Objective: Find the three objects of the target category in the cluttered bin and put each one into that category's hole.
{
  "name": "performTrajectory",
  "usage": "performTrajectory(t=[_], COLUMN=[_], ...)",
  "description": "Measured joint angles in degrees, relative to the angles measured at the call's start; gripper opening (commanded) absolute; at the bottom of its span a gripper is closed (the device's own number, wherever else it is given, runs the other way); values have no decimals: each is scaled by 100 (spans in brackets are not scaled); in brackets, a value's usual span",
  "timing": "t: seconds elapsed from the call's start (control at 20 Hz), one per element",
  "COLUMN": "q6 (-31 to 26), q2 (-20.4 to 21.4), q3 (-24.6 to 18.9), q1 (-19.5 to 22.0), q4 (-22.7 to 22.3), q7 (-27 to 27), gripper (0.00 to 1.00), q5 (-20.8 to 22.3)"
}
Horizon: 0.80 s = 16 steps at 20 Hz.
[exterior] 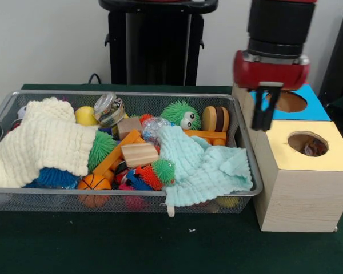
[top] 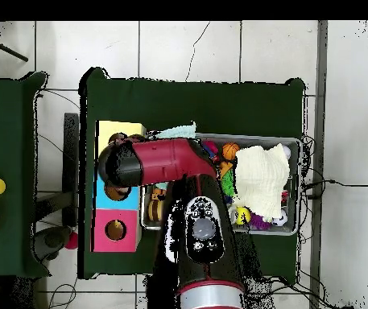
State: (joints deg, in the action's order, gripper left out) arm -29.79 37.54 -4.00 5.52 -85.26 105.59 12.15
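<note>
Overhead, stretched from the base across the bin's (top: 295, 145) box-side end, red arm bent, wrist ending over the boxes. Hanging upright in the front view, gripper (exterior: 264, 108) with dark fingers pointing down and close together, nothing seen between them — narrow, though hard to judge exactly. Poised above the seam between the blue-topped box (exterior: 317, 105) behind and the yellow-topped box (exterior: 286, 142) in front. Just to its side and lower, the hole (exterior: 307, 143), something dark and patterned inside. On the other side, past the mesh rim, a pale green cloth (exterior: 203, 165), a cream cloth (exterior: 43, 140), a green spiky ball with eyes (exterior: 180, 114). Free air around the fingers; open green tabletop (exterior: 131, 240) in front of bin and boxes.
</note>
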Motion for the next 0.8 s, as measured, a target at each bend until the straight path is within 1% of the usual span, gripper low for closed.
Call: performTrajectory(t=[0.2, 0.25, 0.35, 0.55, 0.65, 0.7, 0.8], q6=[0, -1, -4, -15, -15, -15, -15], q2=[-4, -13, -32, -142, -178, -225, -243], q3=[-15, -60, -109, -308, -326, -327, -327], q1=[394, 610, 782, 1300, 1397, 1511, 1563], q4=[0, 1, 7, 17, 16, 2, -22], q7=[-1, -21, -53, -145, -145, -145, -145], gripper=[0, 0, 0, 0, 0, 0, 0], q5=[328, 486, 598, 930, 962, 952, 939])
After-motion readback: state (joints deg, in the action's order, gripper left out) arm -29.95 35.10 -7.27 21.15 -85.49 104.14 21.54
